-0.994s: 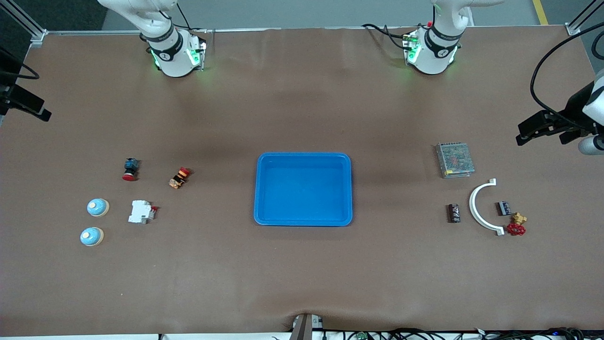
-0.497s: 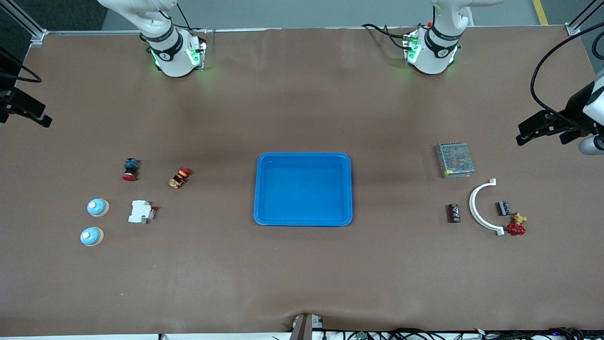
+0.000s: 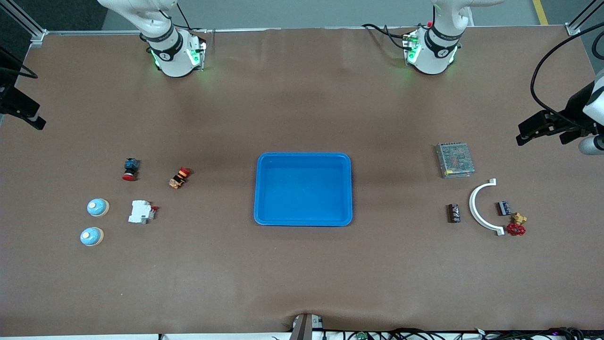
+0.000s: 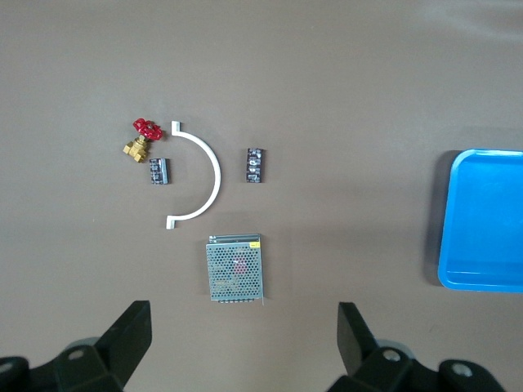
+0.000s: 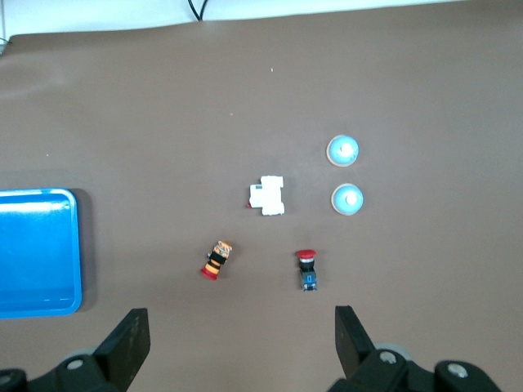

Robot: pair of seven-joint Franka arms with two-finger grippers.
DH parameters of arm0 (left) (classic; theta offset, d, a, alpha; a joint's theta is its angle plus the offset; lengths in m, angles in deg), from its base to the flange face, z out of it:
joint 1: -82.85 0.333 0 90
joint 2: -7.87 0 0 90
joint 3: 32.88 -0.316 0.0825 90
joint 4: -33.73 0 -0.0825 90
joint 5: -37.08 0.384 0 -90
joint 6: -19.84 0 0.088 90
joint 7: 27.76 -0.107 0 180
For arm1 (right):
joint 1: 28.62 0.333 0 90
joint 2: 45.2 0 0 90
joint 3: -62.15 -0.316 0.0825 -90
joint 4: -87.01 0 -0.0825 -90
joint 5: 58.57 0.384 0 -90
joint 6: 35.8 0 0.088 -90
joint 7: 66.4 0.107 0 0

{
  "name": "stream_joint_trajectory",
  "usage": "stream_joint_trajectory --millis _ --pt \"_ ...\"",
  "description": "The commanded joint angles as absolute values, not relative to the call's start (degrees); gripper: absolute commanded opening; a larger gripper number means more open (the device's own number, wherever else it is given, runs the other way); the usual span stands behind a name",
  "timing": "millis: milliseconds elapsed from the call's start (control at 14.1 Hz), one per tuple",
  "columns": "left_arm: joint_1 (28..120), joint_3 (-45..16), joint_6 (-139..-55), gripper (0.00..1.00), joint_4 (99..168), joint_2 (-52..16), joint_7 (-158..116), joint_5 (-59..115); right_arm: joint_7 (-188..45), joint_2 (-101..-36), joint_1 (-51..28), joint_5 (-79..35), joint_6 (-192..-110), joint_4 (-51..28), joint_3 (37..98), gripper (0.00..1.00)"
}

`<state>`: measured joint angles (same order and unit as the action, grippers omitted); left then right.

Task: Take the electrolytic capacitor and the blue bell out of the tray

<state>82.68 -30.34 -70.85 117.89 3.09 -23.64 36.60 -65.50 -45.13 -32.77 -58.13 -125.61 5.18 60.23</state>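
The brown desk (image 3: 302,283) carries everything. The bright-blue tray (image 3: 303,189) sits at the middle of the front view with nothing in it, so by the look of things the removal is done.

Both arms wait, drawn out to the side edges of the frame and well off the tray. The left gripper (image 4: 243,343) hangs high over its end of the desk with its jaws wide apart and nothing between them. The right gripper (image 5: 239,335) does the same over its own end. I judge this a pose of rest, clear of the parts.

At the left arm's end lie a mesh-covered power supply (image 3: 455,160) and a white curved bracket (image 3: 479,210). The two blue bells (image 3: 97,207) stand at the right arm's end, low in the frame, beside a white breaker (image 3: 141,212). Two dark electrolytic capacitors (image 3: 453,213) lie flat either side of the bracket, apart from it. There are also two red-capped push buttons (image 3: 130,169) and a red-handled brass valve (image 3: 516,225).
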Motion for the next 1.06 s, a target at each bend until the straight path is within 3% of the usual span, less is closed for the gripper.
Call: stream_joint_trajectory --millis 0,284,994 --pt "82.9 -30.2 -70.5 1.00 117.9 3.5 -23.3 36.6 -65.8 -43.4 -31.3 -59.9 -127.5 3.3 60.2 1.00" --pt "82.9 -30.2 -70.4 1.00 117.9 3.5 -23.3 36.6 -64.1 -40.9 -30.0 -62.4 -130.6 -1.4 60.2 1.00" --pt "82.9 -30.2 -70.4 1.00 118.0 3.4 -23.3 36.6 -60.8 -41.2 -32.4 -54.3 -128.4 -1.1 60.7 1.00"
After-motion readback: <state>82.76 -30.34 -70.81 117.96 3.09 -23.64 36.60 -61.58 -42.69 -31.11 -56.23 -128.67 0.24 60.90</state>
